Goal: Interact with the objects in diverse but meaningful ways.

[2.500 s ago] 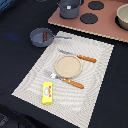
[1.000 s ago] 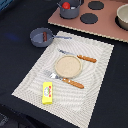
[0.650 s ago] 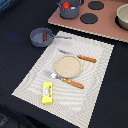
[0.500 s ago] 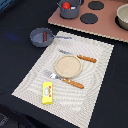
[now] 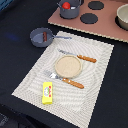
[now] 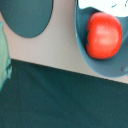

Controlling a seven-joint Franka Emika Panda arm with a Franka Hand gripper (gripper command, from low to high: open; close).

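Counting from the near edge of the exterior view, we find one yellow block (image 5: 47, 93) with red marks, lying at the lower left corner of a pale striped placemat (image 5: 95, 75). Just beyond it we see two brown-handled utensils: a fork (image 5: 65, 80) in front of a single round tan plate (image 5: 67, 65), and a knife (image 5: 79, 56) behind that plate. Both lie close against the plate's rim; whether they touch it we cannot tell. Further back, off the mat toward the left of the frame, sits one dark grey pan (image 5: 41, 37) on the black cloth, with a small reddish-brown item inside and its handle pointing toward the exterior view's right. Farthest away, along the top of the frame, a brown stove board (image 5: 107, 27) carries two dark round burners (image 5: 90, 18), a pale bowl at the upper right edge, and one dark grey pot (image 5: 70, 8) holding one red tomato (image 5: 66, 5). In the wrist view that tomato (image 6: 104, 35) sits in one side of the pot (image 6: 95, 62). Our gripper shows in neither picture, so its finger state is unseen
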